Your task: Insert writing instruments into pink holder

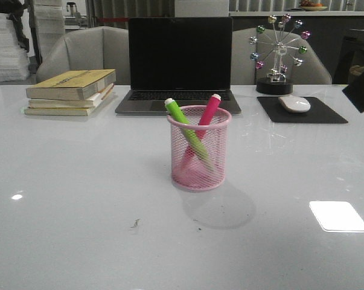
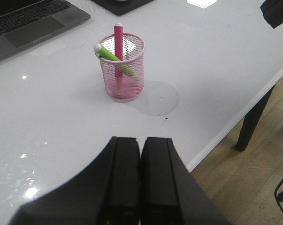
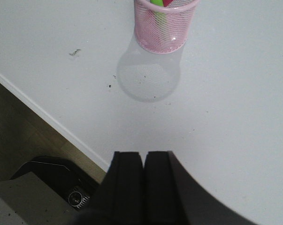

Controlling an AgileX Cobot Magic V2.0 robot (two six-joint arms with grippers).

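Observation:
The pink mesh holder (image 1: 199, 151) stands upright mid-table. Inside it lean the lime green marker (image 1: 183, 124) and the magenta marker (image 1: 208, 113), crossed, with their whitish ends above the rim. The left wrist view shows the holder (image 2: 123, 68) with the green marker (image 2: 109, 54) and the magenta marker (image 2: 118, 40) well ahead of my left gripper (image 2: 141, 140), which is shut and holds nothing. My right gripper (image 3: 143, 153) is shut and empty too, far back from the holder (image 3: 165, 26) near the table's front edge. Only the tip of my right gripper shows in the front view.
An open laptop (image 1: 178, 63) sits behind the holder, a stack of books (image 1: 72, 92) at back left, and a mouse (image 1: 294, 103) on a black pad (image 1: 302, 111) beside a ferris-wheel ornament (image 1: 278, 54) at back right. The table edge (image 3: 52, 122) runs close below my right gripper.

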